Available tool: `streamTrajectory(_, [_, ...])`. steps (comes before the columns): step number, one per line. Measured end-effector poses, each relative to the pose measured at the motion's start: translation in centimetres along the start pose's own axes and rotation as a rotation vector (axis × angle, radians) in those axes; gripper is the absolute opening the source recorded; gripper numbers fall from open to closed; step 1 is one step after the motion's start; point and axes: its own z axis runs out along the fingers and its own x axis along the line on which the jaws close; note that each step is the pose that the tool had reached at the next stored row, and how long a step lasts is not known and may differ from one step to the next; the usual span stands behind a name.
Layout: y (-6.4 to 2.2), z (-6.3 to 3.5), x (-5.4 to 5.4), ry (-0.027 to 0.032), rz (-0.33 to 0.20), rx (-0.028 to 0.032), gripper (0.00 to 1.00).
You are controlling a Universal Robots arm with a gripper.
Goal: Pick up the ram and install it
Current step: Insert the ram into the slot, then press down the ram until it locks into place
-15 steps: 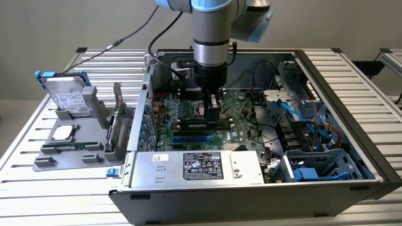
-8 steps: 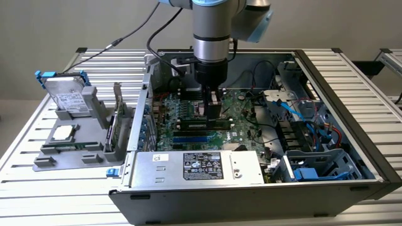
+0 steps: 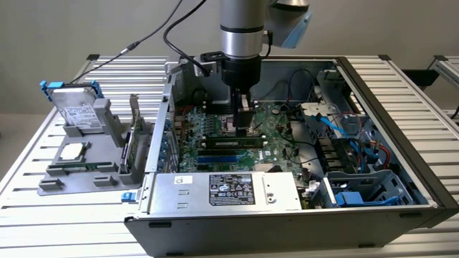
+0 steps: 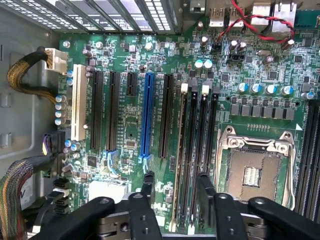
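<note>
The jaws of the black two-fingered gripper are standing wide apart and holding nothing; in the wrist view its two dark fingers are straddling the bank of long black plastic memory slots. In the exterior view the gripper is hanging just above the ram, the long thin green circuit-board stick with its row of black chips. The ram is standing on edge along one of those slots on the green motherboard, between the gripper and the silver boxed power supply.

The ram is looking already placed in its slot, so the work in hand appears to be seating it or letting it go. Whether its end latches are closing on it is too small to tell. Doing this well is a matter of keeping the fingers square to the slot, staying centred along the stick's length so it is going down level rather than rocking, and keeping clear of the neighbouring slots and the silver metal processor socket beside them.

The open dark grey computer case is resting on a slatted metal table
</note>
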Motion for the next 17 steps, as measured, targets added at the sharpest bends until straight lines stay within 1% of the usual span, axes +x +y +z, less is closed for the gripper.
streamTrajectory(1, [0.0,0.0,0.0,0.0,0.0,0.0,0.43])
streamTrajectory(3, [0.0,-0.01,0.0,0.0002,0.0,-0.0001,0.31])
streamTrajectory(4, [0.0,-0.01,0.0,0.0002,0.0,-0.0001,0.31])
streamTrajectory(5, [0.0,-0.01,0.0,0.0002,0.0,-0.0001,0.19])
streamTrajectory(6, [0.0,-0.01,0.0,0.0002,0.0,-0.0001,0.19])
streamTrajectory(7, [0.0,-0.01,0.01,0.0002,0.0,-0.0002,0.13])
streamTrajectory(8, [0.0,-0.01,0.0,0.0002,0.0,-0.0001,0.1])
streamTrajectory(17, [0.0,-0.01,0.0,0.0002,0.0,-0.0001,0.1])
